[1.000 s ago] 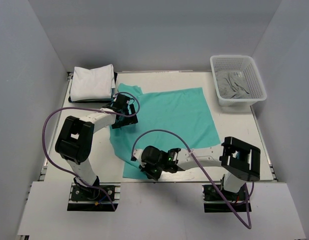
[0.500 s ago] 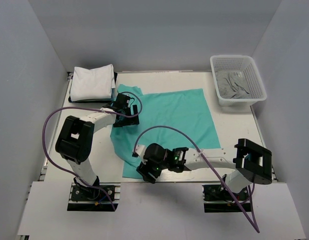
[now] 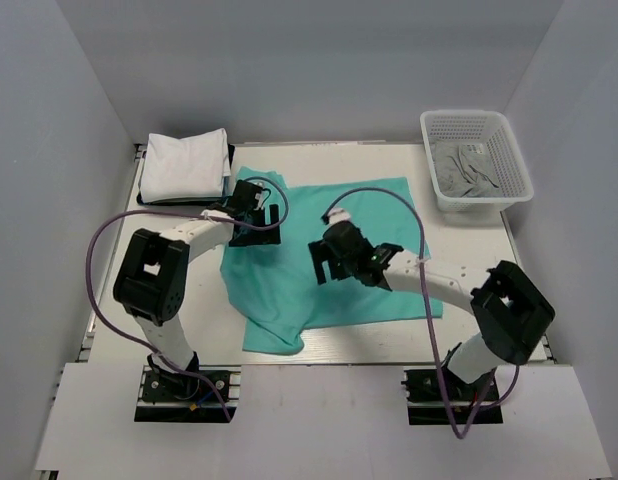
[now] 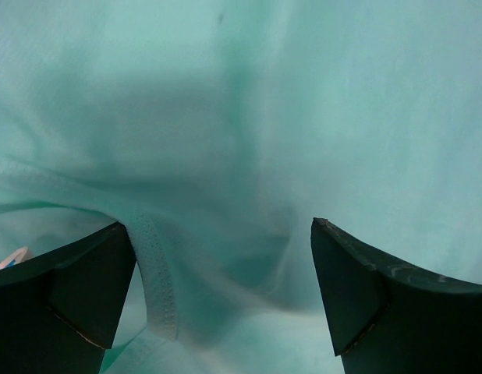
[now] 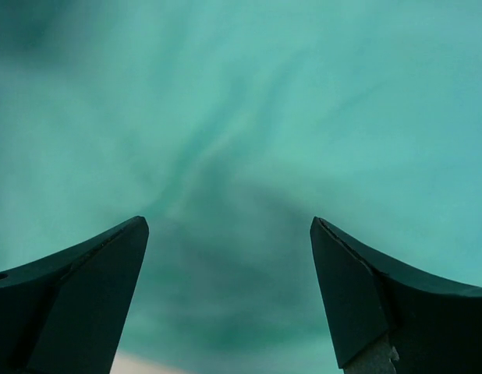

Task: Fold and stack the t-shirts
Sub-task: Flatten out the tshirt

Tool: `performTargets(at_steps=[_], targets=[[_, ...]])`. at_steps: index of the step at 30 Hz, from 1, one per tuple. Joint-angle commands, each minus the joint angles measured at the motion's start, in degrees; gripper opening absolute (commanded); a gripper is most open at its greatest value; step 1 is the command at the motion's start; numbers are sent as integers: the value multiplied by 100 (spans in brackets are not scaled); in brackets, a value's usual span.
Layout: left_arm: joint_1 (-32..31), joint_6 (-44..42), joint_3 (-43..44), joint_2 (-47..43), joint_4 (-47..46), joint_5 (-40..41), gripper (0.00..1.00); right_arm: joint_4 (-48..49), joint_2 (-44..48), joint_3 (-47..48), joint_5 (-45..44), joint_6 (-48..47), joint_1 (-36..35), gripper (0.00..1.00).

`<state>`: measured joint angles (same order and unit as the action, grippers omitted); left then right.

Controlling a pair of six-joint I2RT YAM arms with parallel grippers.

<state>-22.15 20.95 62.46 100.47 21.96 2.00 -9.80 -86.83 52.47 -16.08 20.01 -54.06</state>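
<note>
A teal-green t-shirt (image 3: pixel 374 215) lies spread over the middle of the table, its near left part rumpled and folded over. My left gripper (image 3: pixel 261 224) hangs open just above the shirt's left side. In the left wrist view the left gripper (image 4: pixel 221 226) has teal cloth filling the frame, and a stitched hem (image 4: pixel 159 280) runs beside the left finger. My right gripper (image 3: pixel 323 262) is open over the shirt's middle. The right wrist view shows the right gripper (image 5: pixel 229 222) with wrinkled teal cloth below and nothing between the fingers. Folded white t-shirts (image 3: pixel 184 165) sit stacked at the back left.
A white plastic basket (image 3: pixel 509 190) at the back right corner holds crumpled grey cloth (image 3: pixel 464 168). Purple cables loop from both arms over the table. Bare tabletop (image 3: pixel 469 250) shows to the right of the teal shirt.
My right gripper has opened, letting go of the teal shirt, and moved from its near left corner up to its middle. The shirt's near left part now lies rumpled. The left gripper shifted slightly.
</note>
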Motion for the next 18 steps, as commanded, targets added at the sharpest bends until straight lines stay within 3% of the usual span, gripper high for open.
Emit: performTargets(at_steps=[1, 10, 18], targets=[[-17, -161, 477, 367, -95, -86, 100, -354, -404, 343, -755, 765, 826, 90], [-17, -469, 1936, 1826, 353, 222, 100, -189, -1416, 1108, 16, 592, 2233, 90], [-17, -522, 3052, 2074, 801, 222, 100, -189, -2031, 1556, 271, 539, 2989, 90]])
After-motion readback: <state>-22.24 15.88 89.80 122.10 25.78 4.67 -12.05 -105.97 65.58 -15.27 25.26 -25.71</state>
